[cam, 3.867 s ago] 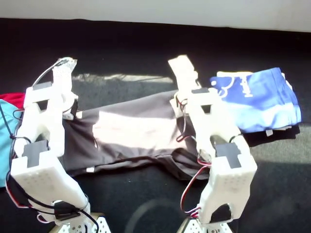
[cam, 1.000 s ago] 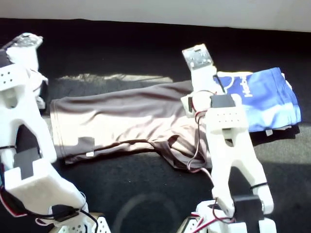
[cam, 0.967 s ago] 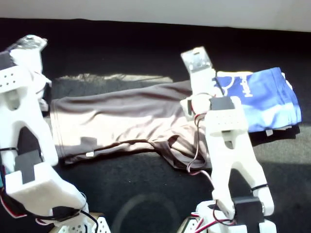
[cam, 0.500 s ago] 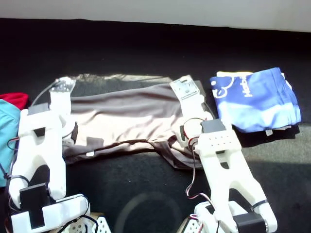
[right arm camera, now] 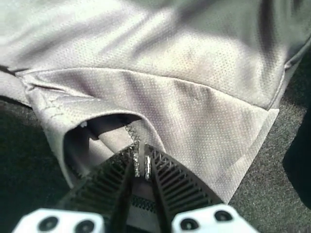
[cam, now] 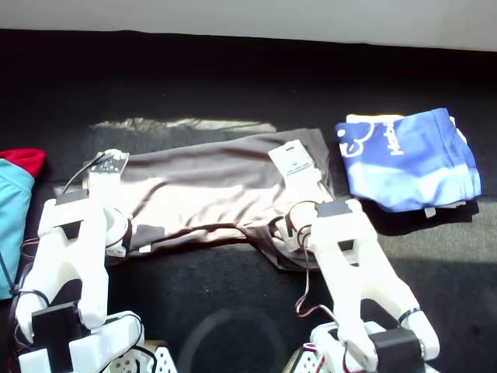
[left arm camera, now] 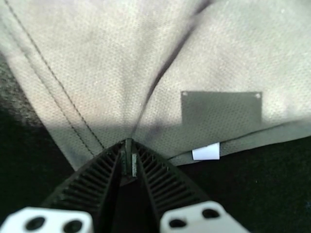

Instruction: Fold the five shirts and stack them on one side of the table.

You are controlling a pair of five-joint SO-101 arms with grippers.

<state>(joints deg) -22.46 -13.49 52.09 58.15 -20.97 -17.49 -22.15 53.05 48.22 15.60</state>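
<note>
Count of garments on the black-covered bench [cam: 233, 70]: 5.
- grey mesh shirt [cam: 210, 183], unfolded: 1
- blue folded shirt with white print [cam: 411, 159]: 1
- black folded garment [cam: 419, 221] under the blue one: 1
- turquoise garment [cam: 12, 225], cut by the frame edge: 1
- red garment [cam: 22, 159], also cut by the edge: 1

Stacks: 1, two items high.

White robot arms: 2, the left arm [cam: 74, 256] and the right arm [cam: 353, 256].

Grippers: 2, the left gripper [left arm camera: 129, 145] and the right gripper [right arm camera: 141, 150], each with 2 black ribbed fingers [left arm camera: 97, 177].

On the grey shirt's hem: 1 dark rectangular shadow [left arm camera: 221, 109] and 1 small white tag [left arm camera: 205, 152].
</note>
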